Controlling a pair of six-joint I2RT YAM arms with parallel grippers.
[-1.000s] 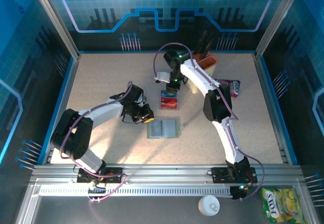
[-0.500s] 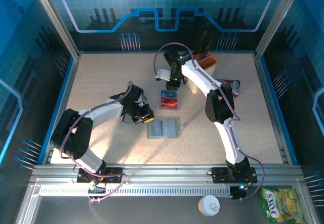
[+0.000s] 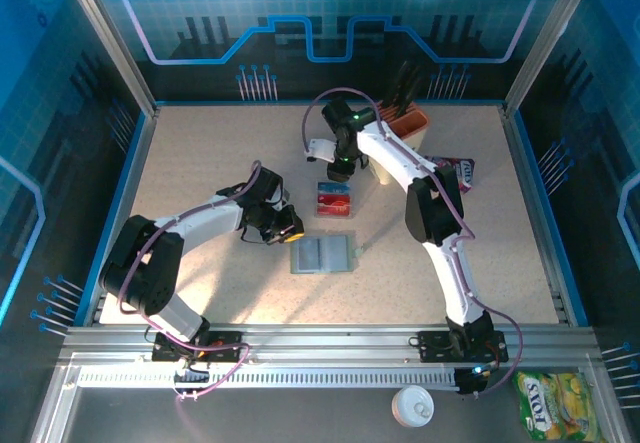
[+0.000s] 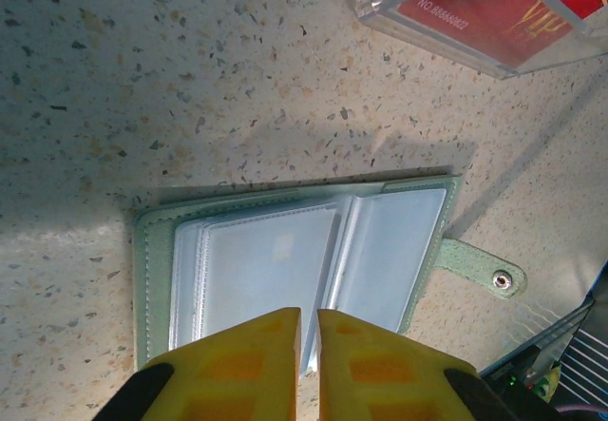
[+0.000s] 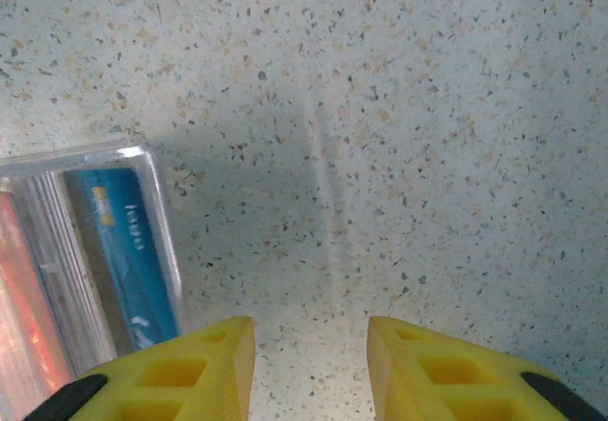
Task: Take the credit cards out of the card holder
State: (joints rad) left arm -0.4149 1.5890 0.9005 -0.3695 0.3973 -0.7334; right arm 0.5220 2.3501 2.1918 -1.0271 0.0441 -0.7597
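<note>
Open and flat mid-table: small grey-green bifold card holder (image 3: 323, 255), snap tab to the right, just right of the left gripper (image 3: 290, 229). Up close from the left wrist, yellow fingers (image 4: 228, 364) slightly apart over the holder's near edge, clear sleeves showing inside. Just beyond, apart from the holder: red and blue rectangular credit cards (image 3: 335, 200), near the right gripper (image 3: 340, 170). From the right wrist, jaws partly open over speckled beige tabletop (image 5: 427, 107), cards sitting in a clear plastic case (image 5: 157, 212), too small to tell from overhead.
</note>
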